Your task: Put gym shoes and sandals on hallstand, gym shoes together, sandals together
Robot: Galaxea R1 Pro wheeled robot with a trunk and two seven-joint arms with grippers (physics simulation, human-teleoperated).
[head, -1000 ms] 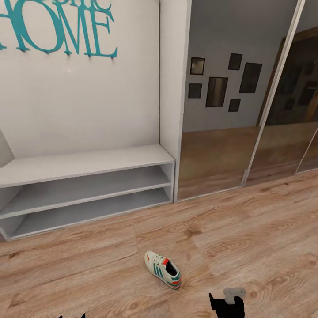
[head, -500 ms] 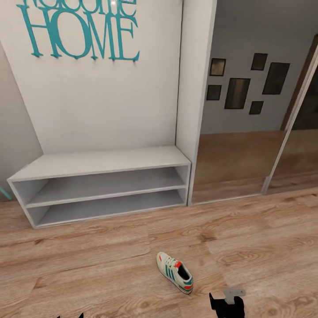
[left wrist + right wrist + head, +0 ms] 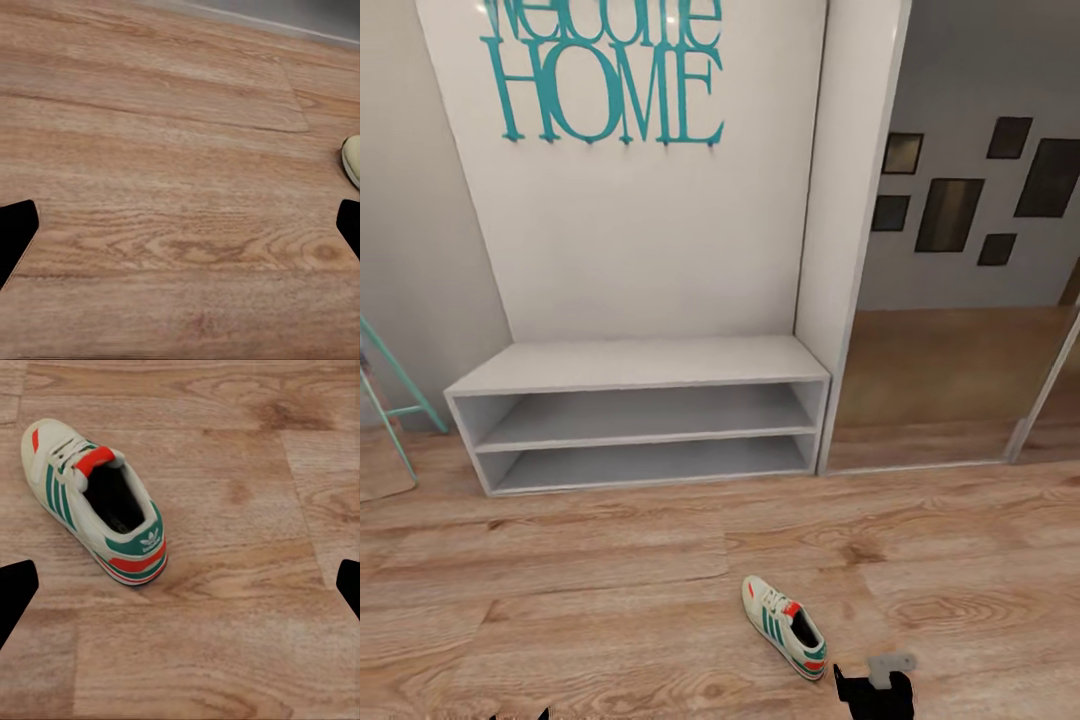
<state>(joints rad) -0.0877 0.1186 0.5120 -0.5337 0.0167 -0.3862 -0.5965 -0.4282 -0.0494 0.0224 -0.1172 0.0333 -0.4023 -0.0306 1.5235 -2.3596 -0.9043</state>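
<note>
One cream gym shoe point(image 3: 785, 628) with green stripes and a red-orange tongue lies on its sole on the wood-plank corridor floor point(image 3: 580, 600), in front of a white bench. My right gripper point(image 3: 873, 692) hangs just to the right of its heel. In the right wrist view the gym shoe point(image 3: 94, 502) lies ahead of the right gripper point(image 3: 180, 589), whose black fingertips point(image 3: 15, 592) stand wide apart with only floor between them. My left gripper point(image 3: 180, 229) is open too, over bare planks. The gym shoe's toe point(image 3: 351, 157) peeks in at that view's edge.
A white two-shelf bench point(image 3: 640, 365) stands against the wall under a teal "Welcome HOME" sign point(image 3: 605, 90); its shelves hold nothing. Mirrored sliding doors point(image 3: 960, 380) run along the right. A teal frame's legs point(image 3: 390, 400) stand at the left.
The whole picture has shifted right, so the camera has turned left. The bench's left end and the teal frame have come into view. The shoe lies where it did.
</note>
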